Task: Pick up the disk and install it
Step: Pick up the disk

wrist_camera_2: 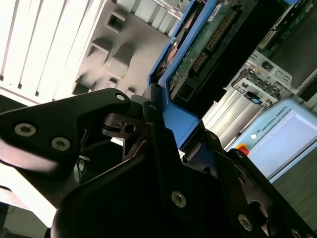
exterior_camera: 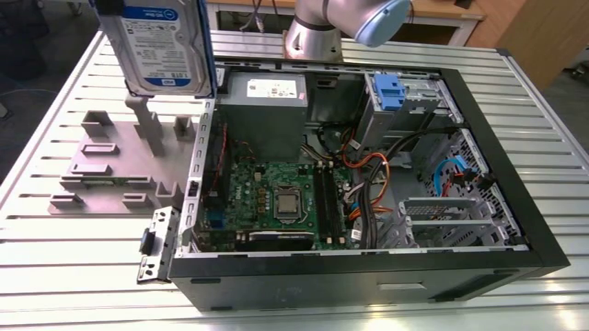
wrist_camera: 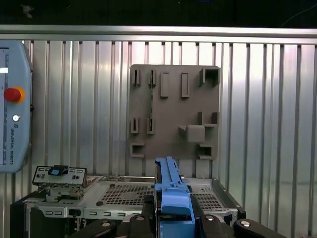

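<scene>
My pincer (wrist_camera: 173, 220) is closed narrowly on the disk (exterior_camera: 165, 48), gripping its blue rails and holding it upright at the exterior view's upper left, over the grey holder plate (exterior_camera: 106, 162) and left of the open computer case (exterior_camera: 511, 172).

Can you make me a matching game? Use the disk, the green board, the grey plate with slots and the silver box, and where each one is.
1 disk
2 motherboard
3 grey slotted plate
4 power supply

A flat on the table
B held up by the gripper
C on the computer case's floor
D in the case, at the end nearest the robot arm

Pairs: 1-B, 2-C, 3-A, 4-D
</scene>
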Tool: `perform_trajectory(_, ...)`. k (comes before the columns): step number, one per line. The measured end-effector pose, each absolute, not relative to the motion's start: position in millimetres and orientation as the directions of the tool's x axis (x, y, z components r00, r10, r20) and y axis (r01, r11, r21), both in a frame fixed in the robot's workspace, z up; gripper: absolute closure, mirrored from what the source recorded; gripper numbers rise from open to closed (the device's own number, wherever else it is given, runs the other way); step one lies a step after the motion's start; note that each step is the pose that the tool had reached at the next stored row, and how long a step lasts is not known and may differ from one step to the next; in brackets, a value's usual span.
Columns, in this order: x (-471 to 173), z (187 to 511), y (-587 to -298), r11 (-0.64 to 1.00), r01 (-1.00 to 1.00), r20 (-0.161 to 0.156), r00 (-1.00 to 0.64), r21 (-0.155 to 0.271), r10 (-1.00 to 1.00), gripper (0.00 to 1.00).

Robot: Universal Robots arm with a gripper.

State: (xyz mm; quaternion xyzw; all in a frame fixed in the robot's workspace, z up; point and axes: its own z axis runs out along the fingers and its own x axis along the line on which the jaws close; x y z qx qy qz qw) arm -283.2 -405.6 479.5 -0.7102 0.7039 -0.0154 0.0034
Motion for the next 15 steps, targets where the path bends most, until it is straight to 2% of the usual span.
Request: perform_trajectory(15,-242.3,479.5,-405.7,-0.009,-1.000,0.017,0.009,-0.027,-1.000,0.64)
